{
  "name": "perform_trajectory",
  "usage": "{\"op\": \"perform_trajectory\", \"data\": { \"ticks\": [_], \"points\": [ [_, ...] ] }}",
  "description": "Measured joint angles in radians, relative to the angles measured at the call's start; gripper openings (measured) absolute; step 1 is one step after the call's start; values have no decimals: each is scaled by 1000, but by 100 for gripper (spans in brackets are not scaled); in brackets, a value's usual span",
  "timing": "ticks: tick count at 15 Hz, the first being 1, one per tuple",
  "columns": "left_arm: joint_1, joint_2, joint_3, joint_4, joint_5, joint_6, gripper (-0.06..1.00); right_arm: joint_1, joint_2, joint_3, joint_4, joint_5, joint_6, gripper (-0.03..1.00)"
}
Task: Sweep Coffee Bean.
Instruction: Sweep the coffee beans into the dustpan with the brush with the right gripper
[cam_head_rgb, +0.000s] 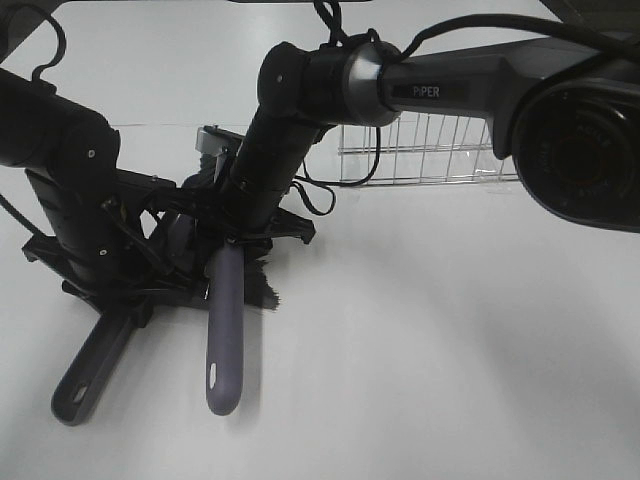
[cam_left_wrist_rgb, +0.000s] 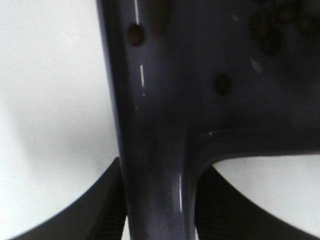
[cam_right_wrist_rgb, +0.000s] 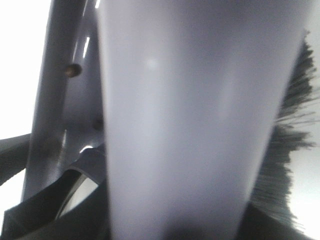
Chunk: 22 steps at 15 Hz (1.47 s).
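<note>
Left pincer (cam_left_wrist_rgb: 162, 172) clamped on dustpan (cam_left_wrist_rgb: 165, 100) handle, apparently pinning pan to surface (cam_head_rgb: 450, 350) as fixed catcher. Right pincer (cam_head_rgb: 232, 242) clamped on brush (cam_head_rgb: 225, 340) handle just beside dustpan handle. Bristles (cam_head_rgb: 262, 290) down beside pan, likely to drag beans in. Coffee bean (cam_left_wrist_rgb: 267, 30): cluster inside dustpan, few strays near its wall. Wire basket (cam_head_rgb: 430, 150) behind dustpan, apart. Beans outside dustpan: cannot tell, arms block view.
</note>
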Motion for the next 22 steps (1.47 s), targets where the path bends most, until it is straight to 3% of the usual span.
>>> {"op": "perform_trajectory", "data": {
  "ticks": [5,8,14,16,19,22],
  "points": [
    [-2,0,0,4,-2,31,35,-10,0,-108,46,23,-21,29],
    [-2,0,0,-7,-4,43,35,-10,0,-176,-17,65,-15,29],
    [-2,0,0,-38,-9,45,35,-10,0,-369,-341,273,16,29],
    [-2,0,0,-41,-11,45,35,-10,-4,-396,-473,279,18,29],
    [-2,0,0,-42,-11,64,35,-10,-34,-360,-505,279,23,29],
    [-2,0,0,-43,-8,86,35,-10,-172,-101,-539,283,26,29]
  ]
}}
